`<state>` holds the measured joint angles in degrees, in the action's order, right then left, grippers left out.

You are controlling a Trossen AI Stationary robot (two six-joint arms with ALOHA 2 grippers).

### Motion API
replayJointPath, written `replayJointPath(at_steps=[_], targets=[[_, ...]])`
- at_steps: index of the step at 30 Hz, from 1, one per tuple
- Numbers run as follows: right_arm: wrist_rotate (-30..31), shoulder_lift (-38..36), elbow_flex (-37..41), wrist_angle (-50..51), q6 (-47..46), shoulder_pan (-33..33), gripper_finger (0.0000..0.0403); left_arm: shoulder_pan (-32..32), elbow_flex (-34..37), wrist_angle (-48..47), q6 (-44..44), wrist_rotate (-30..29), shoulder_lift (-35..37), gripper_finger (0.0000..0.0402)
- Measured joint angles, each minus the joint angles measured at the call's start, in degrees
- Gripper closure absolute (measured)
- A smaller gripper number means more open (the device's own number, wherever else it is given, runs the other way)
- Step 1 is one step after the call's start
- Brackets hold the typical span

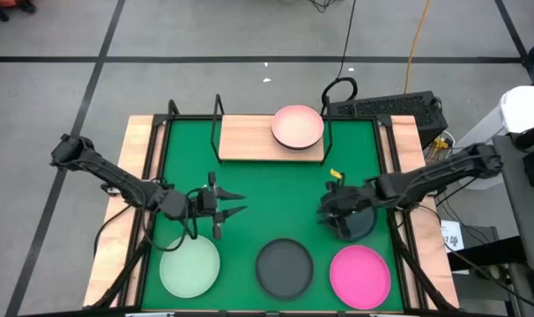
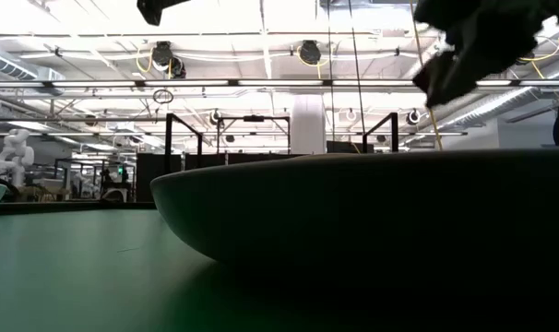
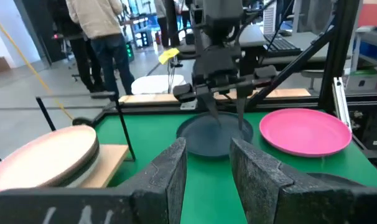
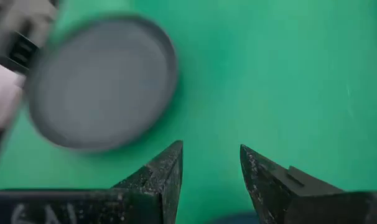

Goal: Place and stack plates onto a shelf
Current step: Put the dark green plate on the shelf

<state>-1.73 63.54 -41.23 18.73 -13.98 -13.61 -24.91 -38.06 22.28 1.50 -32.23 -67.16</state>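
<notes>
Two grippers: both are seen with the fingers apart, and nothing is held by either.
Right gripper (image 1: 330, 211): it is pointed down over the near edge of the dark teal plate (image 3: 207, 140); from the left wrist view its fingertips seem near the plate, but they are well above it, not touching it.
Dark teal plate: it lies flat on the green mat (image 1: 267, 189), just beside the hot pink plate (image 1: 360, 275).
Step in hand: the picking up of the dark teal plate, as it is judged.
How it is done well: one finger should be put under the rim and one over it, and the fingers closed only when the rim is well between them; the plate is shallow, so it may slide if it is pushed sideways.
Left gripper (image 1: 241, 203): it is held above the mat, well apart from the teal plate, near the pale green plate (image 1: 189, 269).
Black plate (image 1: 284, 267): it rests between the green and hot pink ones.
Shelf (image 1: 245, 141): the pale pink plate (image 1: 297, 128) is already placed on its right part; the left part is bare.
</notes>
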Motion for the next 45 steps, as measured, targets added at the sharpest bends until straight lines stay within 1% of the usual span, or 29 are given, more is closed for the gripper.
replayJointPath(at_steps=[5, 8, 15, 17, 22, 28, 33, 41, 45], targets=[[0.1, 5.6, 0.0, 7.3, -3.9, 0.0, 0.0259, -0.4, 0.0, -0.8, -2.1, 0.0, 0.0, 0.0273], [0.0, 8.2, 0.0, 11.2, -5.6, -1.4, 0.0259, -0.7, 0.0, -1.1, -2.0, 0.0, 0.0, 0.0273], [0.2, 11.4, 0.0, 9.0, -8.2, -4.8, 0.0259, -0.6, 0.0, -1.2, -1.8, 0.1, 0.0, 0.0273], [1.4, 11.7, 0.0, 8.5, -9.6, -5.3, 0.0259, -0.6, 0.0, -1.2, -1.8, 0.1, 0.0, 0.0273], [4.7, 12.8, -0.1, 9.6, -11.5, -6.0, 0.0259, -0.6, 0.0, -1.2, -2.1, 0.2, 0.0, 0.0273], [4.8, 14.8, -0.1, 9.7, -13.3, -6.0, 0.0263, -0.6, 0.0, -1.2, -2.3, 0.2, 0.0, 0.0273], [4.8, 16.0, -0.1, 9.9, -13.8, -6.0, 0.0300, -0.6, 0.0, -1.2, -2.5, 0.2, 0.0, 0.0273], [4.9, 16.1, -0.1, 10.2, -13.7, -6.0, 0.0388, -0.6, 0.0, -1.2, -2.7, 0.2, 0.0, 0.0273], [4.9, 15.2, -0.4, 10.3, -13.2, -6.0, 0.0397, -0.7, 0.0, -1.3, -2.8, 0.2, 0.0, 0.0273]])
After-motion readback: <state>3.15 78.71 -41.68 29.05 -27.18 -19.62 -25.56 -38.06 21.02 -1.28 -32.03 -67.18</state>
